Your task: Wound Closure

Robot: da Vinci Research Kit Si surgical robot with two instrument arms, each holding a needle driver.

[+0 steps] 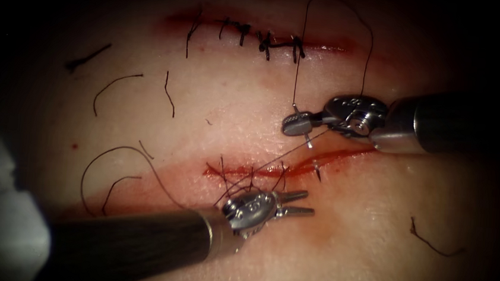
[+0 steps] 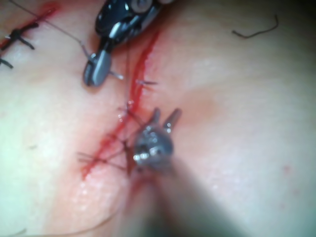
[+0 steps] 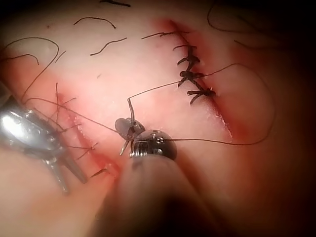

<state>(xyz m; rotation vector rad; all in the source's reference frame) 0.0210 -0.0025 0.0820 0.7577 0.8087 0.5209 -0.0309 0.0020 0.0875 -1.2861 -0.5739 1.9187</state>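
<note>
While right claw pinches needle above cut | left claw spread, empty

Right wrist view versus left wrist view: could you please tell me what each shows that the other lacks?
Right wrist view: the thread looping wide from the needle, and the whole stitched upper cut. Left wrist view: a cut end of thread lying on the tissue. Both: the right tool shut on the needle near mid-curve, the needle's tip out through the tissue; the left tool open, holding nothing; the open cut.
</note>
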